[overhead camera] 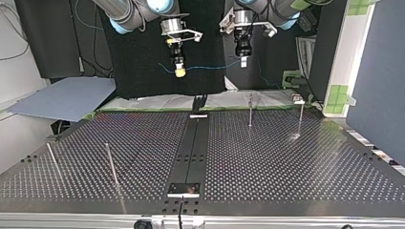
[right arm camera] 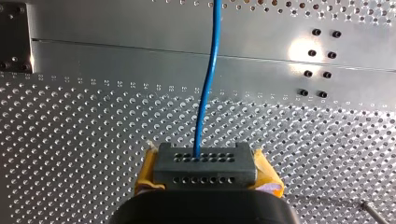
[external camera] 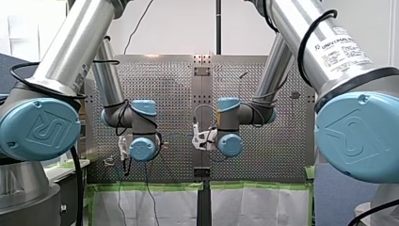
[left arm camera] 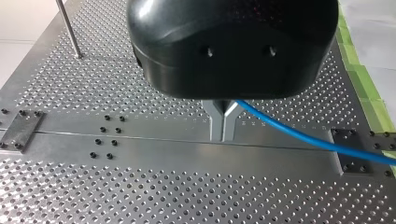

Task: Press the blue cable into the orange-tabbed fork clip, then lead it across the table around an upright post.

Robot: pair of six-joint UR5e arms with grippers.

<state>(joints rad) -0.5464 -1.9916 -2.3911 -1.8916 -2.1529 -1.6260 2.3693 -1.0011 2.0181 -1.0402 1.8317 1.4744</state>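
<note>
The left gripper (left arm camera: 224,123) is pinching the blue cable (left arm camera: 303,138) between closed metal fingers, and the yellow-padded right gripper (right arm camera: 205,165) is clamping it too. Only the top view is showing the cable strung between them, high over the perforated table (overhead camera: 286,162). Upright posts (overhead camera: 250,110) are standing at that view's left and right, with a black curtain (overhead camera: 138,62) behind.

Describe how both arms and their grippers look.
My left arm and my right arm are silver tubes with pale blue joint caps with embossed logos; black cables loop around them. The right carries a Universal Robots label. My left gripper has a rounded black housing and metal fingers; my right gripper shows yellow pads beside a perforated grey block.
</note>
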